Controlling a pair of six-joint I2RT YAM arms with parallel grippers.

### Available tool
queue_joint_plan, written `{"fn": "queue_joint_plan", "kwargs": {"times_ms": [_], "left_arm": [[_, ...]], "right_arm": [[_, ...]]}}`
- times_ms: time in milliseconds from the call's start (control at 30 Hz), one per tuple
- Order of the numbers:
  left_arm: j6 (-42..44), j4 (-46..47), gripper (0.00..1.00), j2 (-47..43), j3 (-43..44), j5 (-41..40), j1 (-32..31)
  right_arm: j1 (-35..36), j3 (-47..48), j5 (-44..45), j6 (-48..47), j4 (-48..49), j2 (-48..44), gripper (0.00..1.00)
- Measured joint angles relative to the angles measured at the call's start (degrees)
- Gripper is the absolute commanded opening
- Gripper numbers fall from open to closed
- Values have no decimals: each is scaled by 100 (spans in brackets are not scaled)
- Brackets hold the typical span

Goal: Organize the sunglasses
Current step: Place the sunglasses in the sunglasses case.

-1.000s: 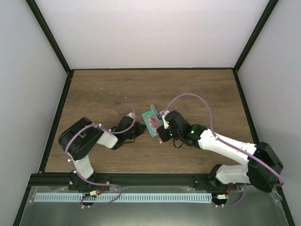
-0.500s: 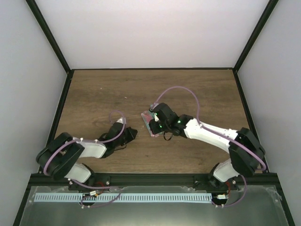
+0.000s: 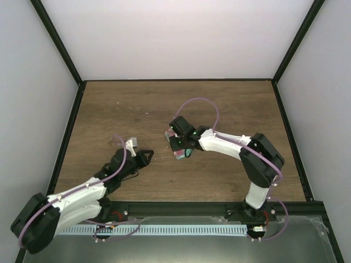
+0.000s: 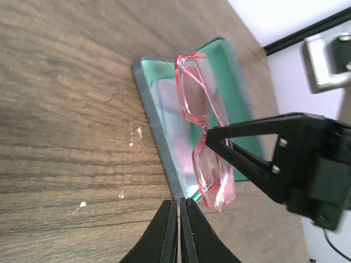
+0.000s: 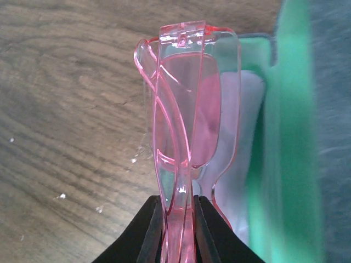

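- The right jaws pinch the folded sunglasses (image 5: 186, 109) by the middle, lenses on edge, just over the open case (image 4: 155, 129) near the middle of the worktop (image 3: 120, 104).
- Best done slowly, I judge: lower and tilt the frame flat so it lies along the green lining.
- Let go only once it rests inside.
- The left jaws, pressed together and empty, sit at the case's 8 o'clock, apart from it and able to steady it.

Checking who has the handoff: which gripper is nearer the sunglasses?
Right. The right gripper is clamped on the sunglasses, holding them by the middle. The left gripper is shut, off to their left and not touching them.
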Motion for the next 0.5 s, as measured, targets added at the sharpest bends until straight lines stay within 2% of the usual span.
{"fn": "queue_joint_plan", "kwargs": {"times_ms": [167, 500], "left_arm": [[120, -361, 4, -627, 0, -15, 0], [157, -546, 4, -603, -31, 24, 0]], "right_arm": [[-293, -55, -66, 9, 61, -2, 3], [-372, -20, -195, 7, 175, 474, 3]]}}
